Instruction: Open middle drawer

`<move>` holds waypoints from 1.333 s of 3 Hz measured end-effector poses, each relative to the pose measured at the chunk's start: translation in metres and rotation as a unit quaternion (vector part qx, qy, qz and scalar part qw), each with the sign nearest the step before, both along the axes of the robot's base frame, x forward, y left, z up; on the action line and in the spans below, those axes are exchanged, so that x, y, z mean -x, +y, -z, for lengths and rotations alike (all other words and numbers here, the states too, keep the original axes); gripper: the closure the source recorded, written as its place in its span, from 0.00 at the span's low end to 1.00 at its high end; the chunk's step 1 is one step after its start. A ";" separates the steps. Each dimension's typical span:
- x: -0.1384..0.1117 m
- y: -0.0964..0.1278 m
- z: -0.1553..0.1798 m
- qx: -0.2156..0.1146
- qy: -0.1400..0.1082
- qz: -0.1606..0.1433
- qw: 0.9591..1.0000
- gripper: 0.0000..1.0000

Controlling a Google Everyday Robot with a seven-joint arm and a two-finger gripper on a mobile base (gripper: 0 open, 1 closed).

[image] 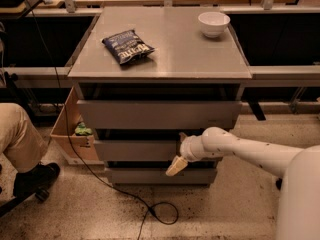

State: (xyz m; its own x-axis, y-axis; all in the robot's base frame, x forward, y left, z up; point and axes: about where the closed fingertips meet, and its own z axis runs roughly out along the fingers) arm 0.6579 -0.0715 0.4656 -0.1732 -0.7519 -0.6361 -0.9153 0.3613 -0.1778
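Note:
The middle drawer [135, 150] is the second grey flat front of the cabinet, below the taller top drawer [157, 114] and above the slim lowest drawer [145, 176]. It stands slightly out from the cabinet body. My gripper [177, 165] comes in from the right on a white arm and sits at the lower edge of the middle drawer front, right of its middle, with its tan fingertips [175, 167] pointing down-left over the gap above the lowest drawer.
A dark chip bag [128, 46] and a white bowl [213, 23] sit on the cabinet top [190, 59]. A seated person's leg and shoe [22, 154] are at left, beside a cardboard box [70, 129]. A black cable [150, 211] loops on the floor in front.

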 end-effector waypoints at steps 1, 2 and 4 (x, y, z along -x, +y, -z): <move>-0.022 0.004 0.003 0.007 -0.020 0.001 1.000 0.00; -0.029 0.007 0.019 0.017 -0.018 0.000 1.000 0.00; -0.023 0.004 0.041 0.019 -0.005 0.006 1.000 0.18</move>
State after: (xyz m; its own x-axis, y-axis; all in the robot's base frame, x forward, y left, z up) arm 0.6804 -0.0677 0.4241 -0.1761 -0.7739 -0.6083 -0.9092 0.3648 -0.2009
